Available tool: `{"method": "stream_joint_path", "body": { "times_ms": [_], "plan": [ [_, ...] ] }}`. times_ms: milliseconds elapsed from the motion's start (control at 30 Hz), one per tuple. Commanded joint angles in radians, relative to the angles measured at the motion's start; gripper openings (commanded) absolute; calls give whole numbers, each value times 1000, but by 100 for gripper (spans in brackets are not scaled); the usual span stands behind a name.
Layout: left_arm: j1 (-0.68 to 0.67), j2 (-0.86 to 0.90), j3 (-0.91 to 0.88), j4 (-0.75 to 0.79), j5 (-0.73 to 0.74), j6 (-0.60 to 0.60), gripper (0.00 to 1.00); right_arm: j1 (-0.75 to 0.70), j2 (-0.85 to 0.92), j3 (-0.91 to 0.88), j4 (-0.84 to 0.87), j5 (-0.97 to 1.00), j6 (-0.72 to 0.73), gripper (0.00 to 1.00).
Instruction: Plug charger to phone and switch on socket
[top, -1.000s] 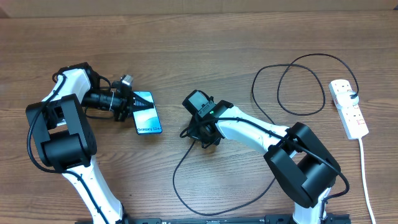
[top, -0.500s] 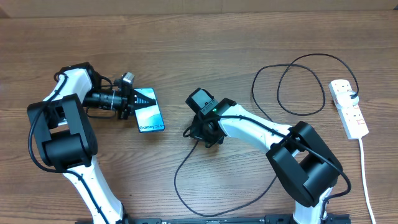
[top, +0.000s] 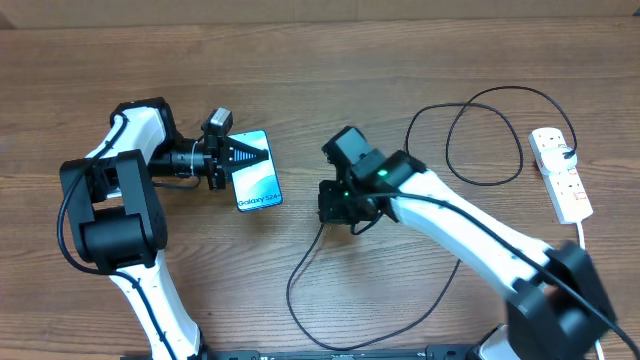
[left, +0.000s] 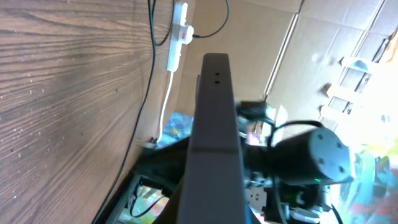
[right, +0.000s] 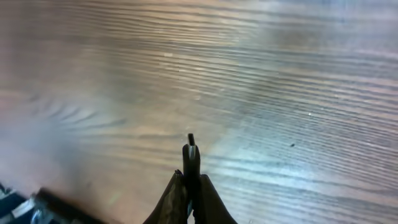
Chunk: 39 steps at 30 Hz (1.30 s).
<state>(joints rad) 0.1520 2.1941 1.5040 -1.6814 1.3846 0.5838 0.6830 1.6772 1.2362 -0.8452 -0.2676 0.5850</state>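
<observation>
The phone (top: 256, 173), its blue screen facing up, is held at its upper left end by my left gripper (top: 237, 153), which is shut on it. In the left wrist view the phone (left: 211, 124) shows edge-on as a dark slab that hides the fingers. To its right my right gripper (top: 330, 205) is shut on the connector end of the charger (top: 300, 262). In the right wrist view the connector tip (right: 191, 144) sticks out past my right gripper (right: 191, 180), above bare wood. The white socket (top: 560, 175) lies at the far right, with the charger's white plug in its upper end.
The black cable loops along the front of the table and coils again near the socket. A white cord (top: 588, 290) runs from the socket toward the front edge. The left wrist view shows the socket (left: 179, 34) far off and the right arm (left: 311, 155) behind the phone.
My left gripper has carried the phone to the right and slightly back. The right gripper, still shut on the connector, has risen almost straight up.
</observation>
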Motion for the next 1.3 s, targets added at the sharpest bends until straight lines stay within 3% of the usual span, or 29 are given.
{"method": "stream_joint_path", "body": {
  "times_ms": [0,167,467,633,833,1000,1133,1267],
  "plan": [
    [2,-6,4,-10,-63,-11,4,-1,-102,-5,-37,-40,-111,4],
    [-14,-6,4,-10,-51,105,4,-1,-210,-6,-78,-246,-267,4],
    [-79,-6,3,-10,50,172,4,-1,-356,-8,-261,-407,-470,4],
    [-142,-33,3,-10,154,203,4,-1,-362,-92,-116,-658,-560,4],
    [-118,-57,5,-9,197,206,4,-1,-342,-218,138,-685,-532,4],
    [-65,-57,5,-10,196,207,4,-1,-307,-219,265,-511,-296,4],
    [-39,-57,5,-8,195,208,4,0,-262,-219,373,-488,-227,4],
    [22,-57,5,8,180,228,4,-1,-189,-219,369,-344,-165,4]
  ]
}}
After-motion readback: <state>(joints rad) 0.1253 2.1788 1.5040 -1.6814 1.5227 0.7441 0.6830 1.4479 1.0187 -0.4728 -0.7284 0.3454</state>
